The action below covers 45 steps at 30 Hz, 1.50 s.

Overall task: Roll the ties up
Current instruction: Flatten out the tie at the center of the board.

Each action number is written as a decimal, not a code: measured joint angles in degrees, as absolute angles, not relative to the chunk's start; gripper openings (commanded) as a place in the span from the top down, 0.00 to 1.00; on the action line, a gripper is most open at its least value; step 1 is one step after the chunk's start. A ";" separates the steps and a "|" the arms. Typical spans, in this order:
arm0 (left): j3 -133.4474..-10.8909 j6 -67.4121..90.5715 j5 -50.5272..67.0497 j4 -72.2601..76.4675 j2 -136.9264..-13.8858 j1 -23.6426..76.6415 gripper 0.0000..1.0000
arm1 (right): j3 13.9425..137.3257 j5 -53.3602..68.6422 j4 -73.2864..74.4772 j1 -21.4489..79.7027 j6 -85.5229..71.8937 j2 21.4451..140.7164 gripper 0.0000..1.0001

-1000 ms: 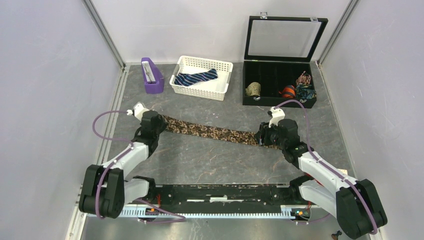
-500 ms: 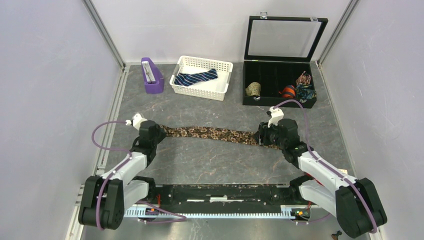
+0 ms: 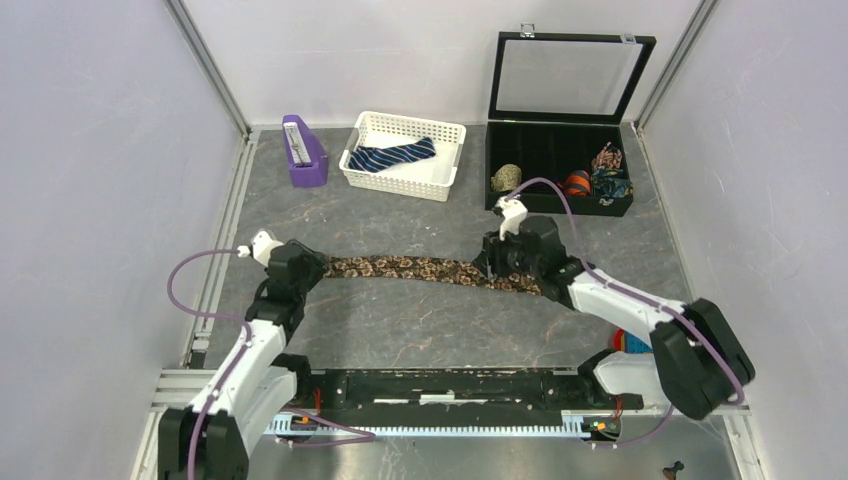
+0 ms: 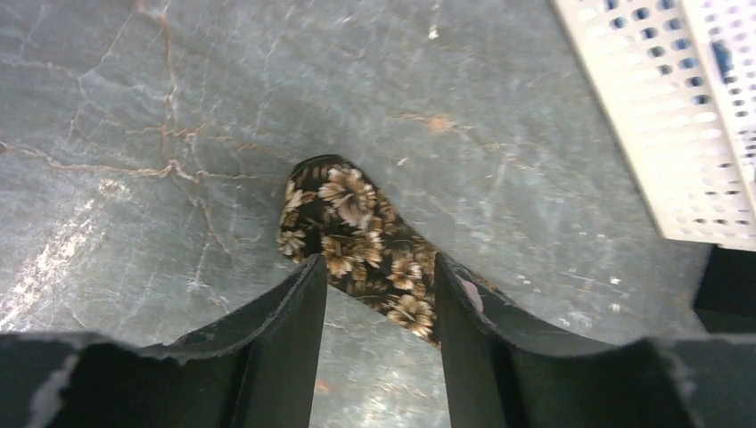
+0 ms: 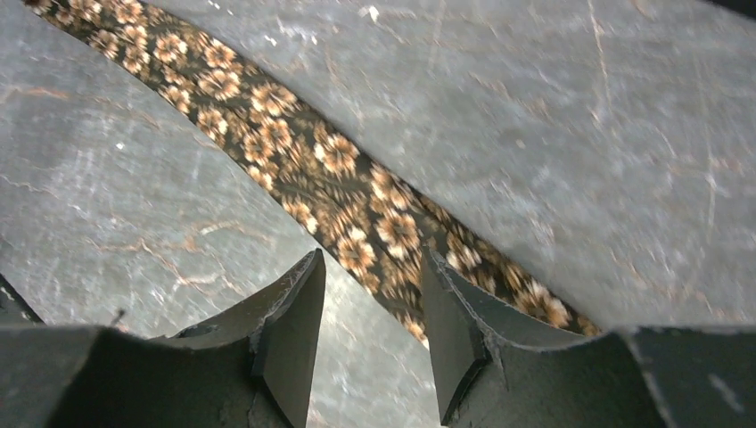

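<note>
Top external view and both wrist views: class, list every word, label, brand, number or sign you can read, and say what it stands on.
No text can be read in any view.
Purple stand: a pale strip on its face, too small to read.
Brown floral tie, striped tie, white basket, black case: no lettering visible.

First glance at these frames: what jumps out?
A brown floral tie lies stretched across the middle of the grey table. The left gripper is open astride its left end, and the right gripper is open astride it further right. Behind it, a navy striped tie sits in a white basket, beside a black box with its lid up.
</note>
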State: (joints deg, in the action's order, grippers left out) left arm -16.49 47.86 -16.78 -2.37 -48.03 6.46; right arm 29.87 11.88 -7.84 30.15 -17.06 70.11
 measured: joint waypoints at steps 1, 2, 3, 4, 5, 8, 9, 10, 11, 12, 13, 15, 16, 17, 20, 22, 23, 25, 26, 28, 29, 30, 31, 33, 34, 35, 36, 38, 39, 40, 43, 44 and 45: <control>-17.39 47.48 -16.62 -4.03 -46.81 6.46 0.49 | 31.51 12.01 -7.84 30.72 -16.99 71.88 0.50; -18.70 47.00 -16.47 -6.17 -44.80 6.46 0.58 | 33.41 12.14 -7.79 31.33 -16.93 73.76 0.50; -19.79 46.61 -16.36 -7.86 -42.74 6.48 0.66 | 35.05 12.23 -7.84 31.81 -16.84 75.29 0.51; -20.67 46.44 -16.29 -9.06 -40.80 6.46 0.73 | 37.17 12.38 -7.90 32.40 -16.82 77.12 0.51; -21.54 45.89 -16.03 -10.46 -38.65 6.46 0.77 | 38.63 12.53 -7.92 32.80 -16.78 78.46 0.51; -22.85 44.97 -13.23 -13.39 -34.48 6.48 0.84 | 44.58 13.28 -7.77 34.11 -16.58 83.77 0.56; -22.94 44.86 -11.92 -13.89 -34.13 6.50 0.86 | 47.42 13.58 -7.51 34.57 -16.40 86.35 0.58; -22.94 44.77 -10.28 -14.28 -34.54 6.57 0.87 | 49.93 13.87 -7.33 34.94 -16.16 88.73 0.60; -22.85 44.75 -8.56 -14.50 -35.79 6.85 0.87 | 52.86 14.31 -7.01 35.35 -16.01 91.44 0.61; -22.68 44.77 -7.03 -14.37 -37.32 7.33 0.88 | 55.57 14.81 -6.81 35.70 -15.81 94.04 0.61; -22.28 44.75 -5.52 -13.87 -39.44 8.25 0.88 | 57.84 15.25 -6.70 35.99 -15.59 96.33 0.62; -21.21 44.80 -3.42 -12.51 -43.53 11.16 0.89 | 61.49 16.05 -6.42 36.49 -15.29 100.27 0.62; -20.58 44.86 -2.72 -11.68 -45.91 13.19 0.89 | 63.09 16.43 -6.26 36.77 -15.14 102.10 0.63; -20.08 44.95 -2.33 -10.94 -48.14 15.68 0.89 | 64.84 16.78 -6.00 37.08 -15.07 104.12 0.64; -19.57 45.60 -1.58 -7.70 -53.91 23.09 0.89 | 68.69 17.54 -5.13 37.78 -14.87 109.30 0.67; -19.70 45.78 -1.32 -4.40 -58.02 26.48 0.89 | 70.00 17.76 -4.73 38.04 -14.70 111.70 0.69; -19.81 46.11 -1.26 -3.05 -60.14 27.46 0.90 | 70.46 17.76 -4.36 38.17 -14.63 112.86 0.70; -19.99 46.94 -1.13 0.03 -64.60 28.82 0.90 | 70.72 17.69 -3.60 38.30 -14.50 114.26 0.71; -20.01 47.24 -1.10 1.56 -66.74 29.28 0.90 | 70.72 17.54 -3.11 38.35 -14.44 114.72 0.71; -20.29 47.79 -0.78 4.19 -69.56 29.80 0.90 | 70.72 17.37 -2.42 38.37 -14.37 115.42 0.73; -20.84 47.97 -0.84 5.80 -71.05 30.13 0.91 | 70.70 17.37 -2.13 38.37 -14.28 115.72 0.73; -21.21 48.01 -0.80 7.03 -72.36 30.30 0.91 | 70.63 17.37 -2.04 38.37 -14.26 115.90 0.74; -21.56 48.31 -0.69 8.56 -73.78 30.48 0.91 | 70.50 17.39 -2.07 38.37 -14.24 115.98 0.74; -22.31 48.60 -0.54 11.22 -76.18 30.79 0.92 | 70.02 17.41 -2.31 38.48 -14.24 115.98 0.74; -22.65 48.75 -0.38 12.29 -77.25 30.92 0.92 | 69.80 17.47 -2.57 38.48 -14.24 115.94 0.74; -23.00 48.88 -0.27 13.21 -78.17 31.03 0.92 | 69.54 17.52 -2.92 38.50 -14.24 115.87 0.74; -23.42 49.17 -0.12 14.24 -79.20 31.16 0.93 | 69.14 17.54 -3.33 38.57 -14.24 115.66 0.74; -23.94 49.30 0.10 15.31 -80.38 31.29 0.93 | 67.83 17.63 -4.14 38.74 -14.28 114.98 0.74; -24.14 49.34 0.12 15.73 -80.84 31.38 0.93 | 67.13 17.78 -4.47 38.87 -14.33 114.56 0.75; -24.27 49.39 0.12 15.97 -81.10 31.38 0.93 | 66.41 17.87 -4.80 39.07 -14.46 114.10 0.75; -24.67 49.39 0.12 16.53 -81.87 31.38 0.94 | 64.71 18.00 -5.48 39.79 -14.76 113.01 0.75; -24.82 49.41 0.10 16.60 -82.02 31.38 0.94 | 64.10 18.00 -5.61 40.16 -14.90 112.60 0.75; -24.97 49.41 0.12 16.73 -82.26 31.38 0.94 | 63.57 18.00 -5.61 40.53 -14.96 112.20 0.75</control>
State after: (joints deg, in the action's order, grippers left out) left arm -24.97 49.41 0.12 16.73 -82.26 31.38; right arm 63.57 18.00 -5.61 40.53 -14.96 112.20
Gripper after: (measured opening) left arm 0.070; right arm 0.253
